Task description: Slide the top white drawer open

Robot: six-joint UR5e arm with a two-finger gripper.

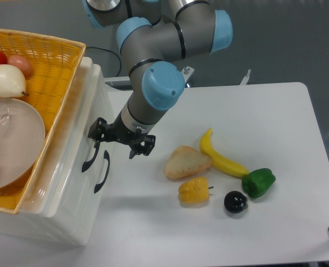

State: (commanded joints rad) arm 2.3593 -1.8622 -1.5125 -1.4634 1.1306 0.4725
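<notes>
The top white drawer (pixel 99 114) is the upper front of the white drawer unit at the left, with its black curved handle (pixel 89 158) facing the table. The lower drawer's black handle (pixel 102 172) sits just right of it in this view. My gripper (pixel 115 143) is open and empty, right in front of the drawer face at the upper end of the top handle. Its left finger (pixel 96 132) is at or touching that handle's upper end; the right finger (pixel 138 148) hangs over the table. I cannot tell whether the drawer is slid out at all.
A yellow wicker basket (pixel 53 55) with fruit and a plate rests on the unit. On the table right of the gripper lie a bread piece (pixel 186 162), a banana (pixel 222 158), a yellow pepper (pixel 194 191), a green pepper (pixel 259 182) and a black fruit (pixel 235 201).
</notes>
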